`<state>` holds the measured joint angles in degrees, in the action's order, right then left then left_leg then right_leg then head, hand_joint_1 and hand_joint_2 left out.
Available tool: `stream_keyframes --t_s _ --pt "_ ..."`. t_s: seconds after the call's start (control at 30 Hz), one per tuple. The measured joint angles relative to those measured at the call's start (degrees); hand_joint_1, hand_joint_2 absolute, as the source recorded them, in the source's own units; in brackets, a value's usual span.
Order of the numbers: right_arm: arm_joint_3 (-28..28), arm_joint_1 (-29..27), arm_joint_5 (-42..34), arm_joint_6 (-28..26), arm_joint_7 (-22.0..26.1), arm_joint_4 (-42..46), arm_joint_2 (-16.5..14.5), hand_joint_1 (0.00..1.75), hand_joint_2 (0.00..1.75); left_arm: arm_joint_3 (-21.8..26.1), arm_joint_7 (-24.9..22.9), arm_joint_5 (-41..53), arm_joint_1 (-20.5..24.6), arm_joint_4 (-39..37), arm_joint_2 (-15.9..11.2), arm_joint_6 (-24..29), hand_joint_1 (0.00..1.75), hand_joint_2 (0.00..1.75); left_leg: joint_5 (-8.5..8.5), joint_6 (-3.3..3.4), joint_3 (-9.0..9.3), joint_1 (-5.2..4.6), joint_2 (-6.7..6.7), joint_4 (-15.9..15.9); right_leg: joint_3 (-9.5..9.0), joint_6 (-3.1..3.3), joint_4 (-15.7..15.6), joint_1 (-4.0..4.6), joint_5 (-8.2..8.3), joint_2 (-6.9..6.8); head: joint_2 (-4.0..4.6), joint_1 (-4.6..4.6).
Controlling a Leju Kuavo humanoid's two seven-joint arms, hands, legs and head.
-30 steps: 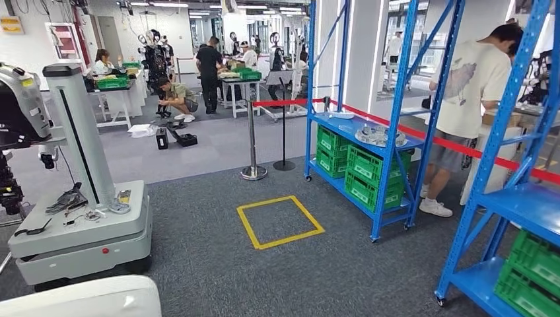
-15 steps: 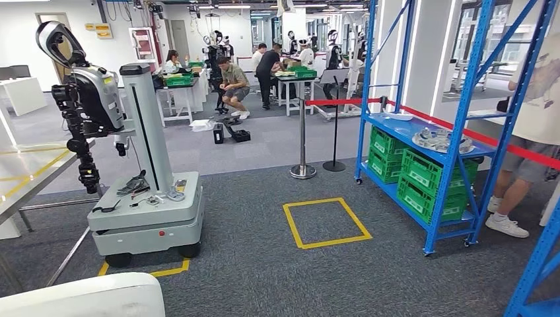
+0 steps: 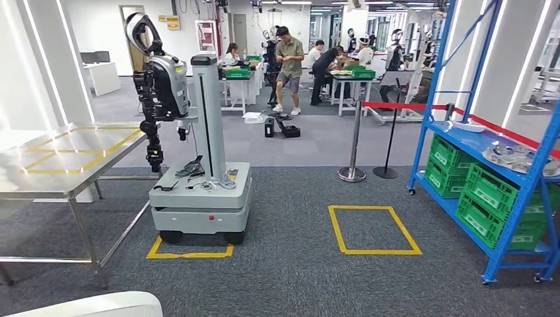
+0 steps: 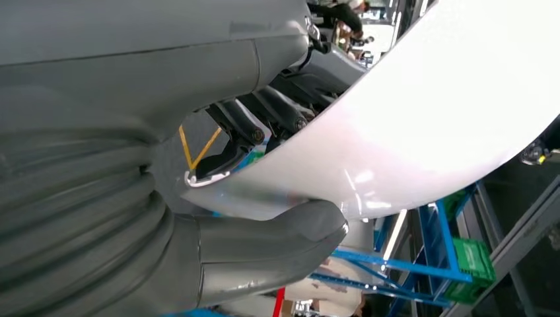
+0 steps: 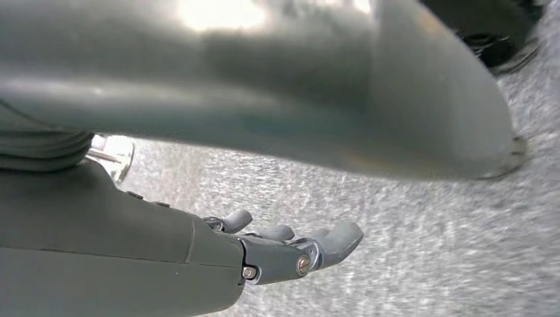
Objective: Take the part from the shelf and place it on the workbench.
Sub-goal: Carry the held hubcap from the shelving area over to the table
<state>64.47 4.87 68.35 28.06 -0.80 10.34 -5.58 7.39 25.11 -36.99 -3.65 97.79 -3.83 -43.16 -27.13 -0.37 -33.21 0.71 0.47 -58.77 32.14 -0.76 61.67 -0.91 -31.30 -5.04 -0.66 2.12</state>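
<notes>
Head view: a white curved part (image 3: pixel 86 305) is seen at the lower left edge of the frame. A steel workbench (image 3: pixel 63 162) marked with yellow tape stands at the left, a grey wheeled robot base (image 3: pixel 201 198) just beside it. A blue shelf (image 3: pixel 492 165) with green crates (image 3: pixel 482 195) is at the right.

Left wrist view: the left hand (image 4: pixel 218 198) is closed around the white part's rim, thumb under it, dark fingers (image 4: pixel 244 129) over it.

Right wrist view: the right hand (image 5: pixel 264 254) is seen above grey carpet (image 5: pixel 422 251), fingers partly curled, nothing held.
</notes>
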Motion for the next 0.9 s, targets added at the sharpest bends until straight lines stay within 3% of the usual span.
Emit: stream_keyframes --t_s 0.07,0.13,0.17,0.23,0.3,0.37,0.43,0.47,0.5,0.57,0.63,0.67,0.7,0.73,0.8,0.87,0.9 --pt "0.01 -0.08 -0.09 0.19 -0.03 0.0 0.01 0.0 0.0 0.0 -0.13 0.08 0.35 0.14 0.09 0.13 1.75 1.75 0.15 0.5 0.05 0.11 -1.16 0.1 2.98 -0.23 6.23 -0.07 -3.26 3.48 0.0 -0.04" --pt "0.01 -0.39 -0.11 0.3 -0.16 0.0 0.01 0.0 0.0 0.0 -0.21 0.24 0.45 0.25 0.2 0.27 1.75 1.75 0.16 0.71 -0.06 0.02 -2.63 0.02 6.34 -0.17 12.61 -0.03 -5.4 4.57 0.0 -0.06" --pt "0.01 -0.55 -0.09 0.3 -0.2 0.0 0.01 0.0 0.0 0.0 -0.25 0.34 0.39 0.32 0.25 0.38 1.75 1.75 0.15 0.72 -0.08 -0.01 -3.47 -0.05 6.94 -0.09 13.42 -0.01 -4.93 4.7 0.0 -0.07" --pt "0.01 -0.69 0.02 0.29 -0.21 0.0 0.01 0.0 0.0 0.0 -0.26 0.71 0.12 0.72 0.33 0.71 1.75 1.75 0.11 0.6 -0.08 0.01 -5.17 -0.26 5.16 0.21 8.71 -0.07 -1.19 5.47 0.0 -0.08" --pt "0.01 -0.75 0.26 0.27 -0.19 0.0 0.01 0.0 0.0 0.04 0.01 1.18 -0.47 1.58 0.39 1.09 1.75 1.75 -0.02 0.13 -0.26 0.01 -6.66 -0.54 2.12 0.57 1.65 -0.27 1.8 8.56 0.0 -0.09" --pt "-0.01 -0.81 0.54 0.28 -0.13 0.0 0.0 0.0 0.0 0.21 0.48 1.57 -1.57 2.69 0.45 1.27 1.75 1.75 -0.01 -0.68 -0.7 0.06 -7.98 -0.59 0.86 0.79 -1.18 -0.22 2.11 10.33 0.0 -0.08" --pt "-0.03 -0.81 0.74 0.29 -0.02 0.0 -0.08 0.0 0.0 0.73 0.87 1.75 -3.14 3.91 0.5 1.31 1.75 1.75 0.15 -1.54 -1.02 0.26 -9.16 -0.36 0.46 1.31 -1.58 -0.09 2.1 8.84 0.0 -0.09" --pt "-0.05 -0.81 0.83 0.28 0.04 0.0 -0.12 0.0 0.0 1.07 1.04 1.76 -3.86 4.46 0.51 1.33 1.75 1.75 -0.02 -1.85 -1.23 0.25 -8.43 -0.6 0.15 1.73 -1.85 -0.14 2.16 8.02 0.0 -0.07" --pt "-0.06 -0.82 0.92 0.27 0.11 0.0 -0.15 0.0 0.0 1.37 1.16 1.78 -4.36 4.92 0.52 1.35 1.75 1.75 -0.69 -2.09 -1.66 0.18 -6.87 -1.63 -0.15 2.19 -2.14 -0.25 2.23 7.11 0.0 -0.03" --pt "-0.09 -0.9 1.11 0.26 0.15 0.0 -0.14 0.0 0.0 1.67 1.31 1.83 -4.86 5.55 0.57 1.45 1.75 1.75 -3.67 -2.42 -4.18 0.07 -2.69 -6.89 -0.51 2.84 -2.42 -0.21 2.22 5.26 0.0 0.07" --pt "-0.1 -0.96 1.21 0.26 0.14 0.0 -0.11 0.0 0.0 1.81 1.27 1.92 -5.28 5.88 0.63 1.62 1.75 1.75 -6.54 -2.78 -7.56 0.22 -1.07 -13.72 -0.61 3.12 -2.41 -0.03 2.01 3.29 0.0 0.08" --pt "-0.1 -0.95 1.23 0.26 0.14 0.0 -0.11 0.0 0.0 1.89 1.22 1.95 -5.48 5.97 0.66 1.72 1.75 1.75 -6.68 -2.9 -8.33 0.28 -0.85 -15.31 -0.68 3.13 -2.4 0.02 1.88 2.33 0.0 0.08" --pt "-0.1 -0.92 1.24 0.27 0.14 0.0 -0.11 0.0 0.0 1.96 1.15 1.98 -5.6 6.05 0.66 1.78 1.75 1.75 -5.77 -2.96 -8.01 0.3 -0.63 -14.81 -0.8 3.08 -2.39 0.03 1.74 1.44 0.0 0.08" --pt "-0.1 -0.88 1.23 0.27 0.14 0.0 -0.11 0.0 0.0 2.0 1.04 2.0 -5.63 6.16 0.66 1.82 1.75 1.75 -4.04 -2.95 -6.59 0.31 -0.12 -12.19 -1.0 2.96 -2.38 0.03 1.58 0.63 0.0 0.08" --pt "-0.1 -0.82 1.18 0.27 0.15 0.0 -0.12 0.0 0.0 2.01 0.77 2.38 -5.62 6.48 0.68 1.97 1.75 1.75 -0.81 -2.46 -2.41 0.1 2.38 -4.63 -1.56 2.49 -2.33 0.19 1.11 -0.81 0.0 0.08" --pt "-0.1 -0.79 1.14 0.26 0.16 0.0 -0.12 0.0 0.0 1.99 0.61 3.4 -5.66 6.87 0.83 2.35 1.75 1.75 0.17 -1.56 -0.22 -0.25 3.86 -0.64 -2.06 1.82 -2.32 0.45 0.67 -1.99 0.0 0.06" --pt "-0.1 -0.77 1.13 0.26 0.16 0.0 -0.12 0.0 0.0 1.98 0.61 3.98 -5.71 7.02 0.96 2.57 1.75 1.75 0.06 -1.13 -0.21 -0.43 3.49 -0.47 -2.29 1.48 -2.42 0.55 0.56 -2.55 0.0 0.04"
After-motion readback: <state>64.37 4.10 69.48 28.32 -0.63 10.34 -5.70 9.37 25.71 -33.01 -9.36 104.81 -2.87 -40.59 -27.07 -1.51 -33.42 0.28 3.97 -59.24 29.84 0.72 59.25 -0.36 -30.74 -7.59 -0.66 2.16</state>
